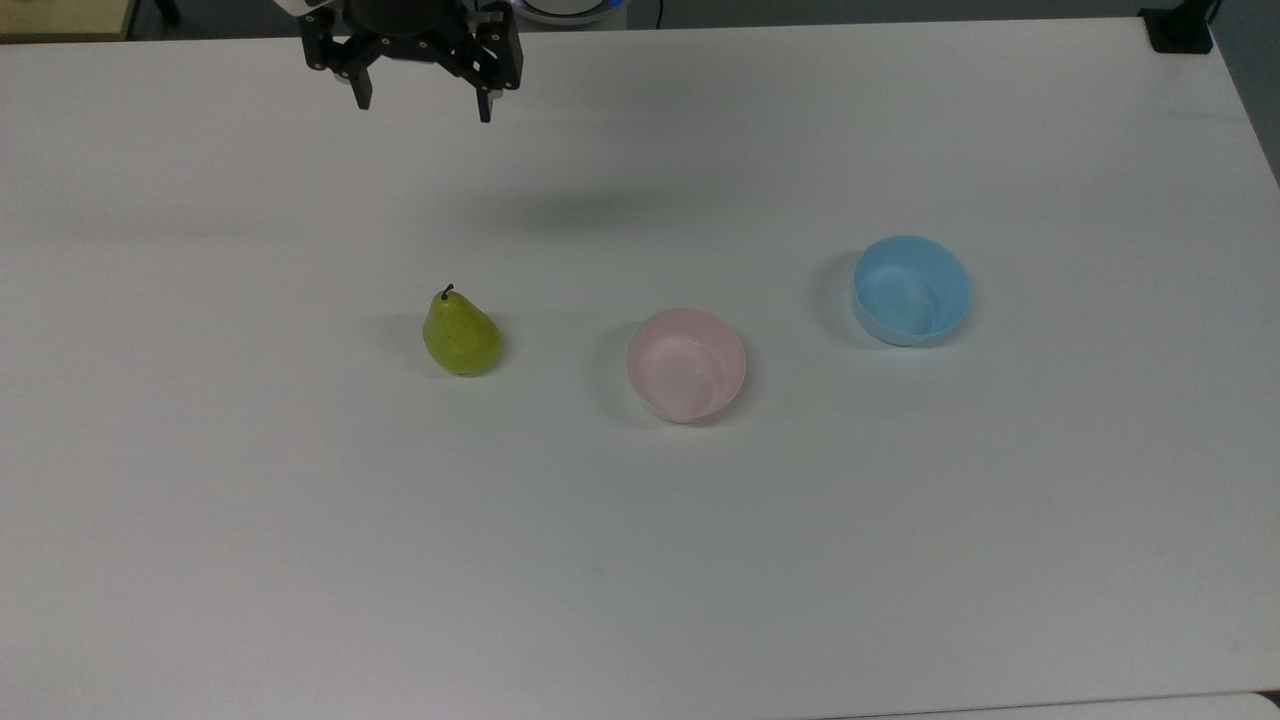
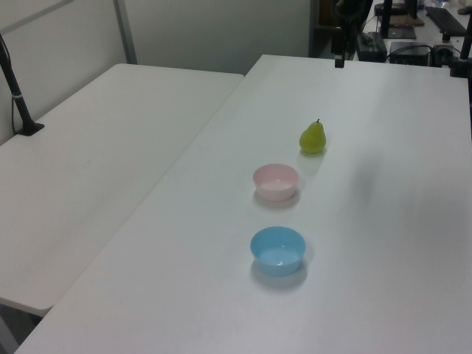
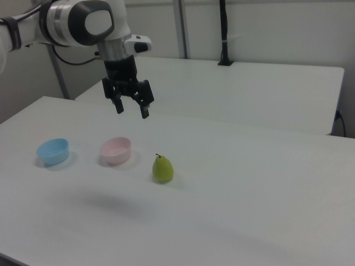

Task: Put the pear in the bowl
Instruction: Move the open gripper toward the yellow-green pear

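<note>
In the top view, our gripper [image 1: 425, 103] hung at the bench's [image 1: 640, 560] far edge, fingers spread and empty; the pear [image 1: 461, 335] stood mid-bench beside the bowl [image 1: 686, 363]. In the left view, the blue bowl [image 2: 278, 249] risked confusion. In the right view, the rounded pear could topple under an off-centre grasp.

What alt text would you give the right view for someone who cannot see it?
A robot arm's open pincer hangs in the air above a white table, empty. Below it stand, from the right view's left, a blue bowl, a pink bowl and an upright green pear, all apart from each other.
</note>
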Motion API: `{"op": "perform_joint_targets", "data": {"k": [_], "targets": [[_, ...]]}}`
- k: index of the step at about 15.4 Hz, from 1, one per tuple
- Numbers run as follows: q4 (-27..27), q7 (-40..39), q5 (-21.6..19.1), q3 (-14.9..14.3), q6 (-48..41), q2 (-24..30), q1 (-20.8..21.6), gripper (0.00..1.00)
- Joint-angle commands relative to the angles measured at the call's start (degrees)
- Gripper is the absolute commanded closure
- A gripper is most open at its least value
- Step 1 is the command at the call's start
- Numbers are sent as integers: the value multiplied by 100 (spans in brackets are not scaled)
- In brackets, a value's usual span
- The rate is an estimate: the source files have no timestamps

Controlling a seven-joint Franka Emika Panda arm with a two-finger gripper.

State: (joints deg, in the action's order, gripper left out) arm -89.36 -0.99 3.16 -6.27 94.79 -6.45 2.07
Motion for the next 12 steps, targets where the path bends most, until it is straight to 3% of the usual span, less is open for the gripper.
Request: {"op": "perform_joint_targets", "data": {"k": [1, 9, 12], "targets": [[-21, 64, -97, -303, -241, 126, 170, 0], [146, 12, -123, -322, -286, 3, 241, 0], [191, -172, -97, -498, -251, -277, 232, 0]]}}
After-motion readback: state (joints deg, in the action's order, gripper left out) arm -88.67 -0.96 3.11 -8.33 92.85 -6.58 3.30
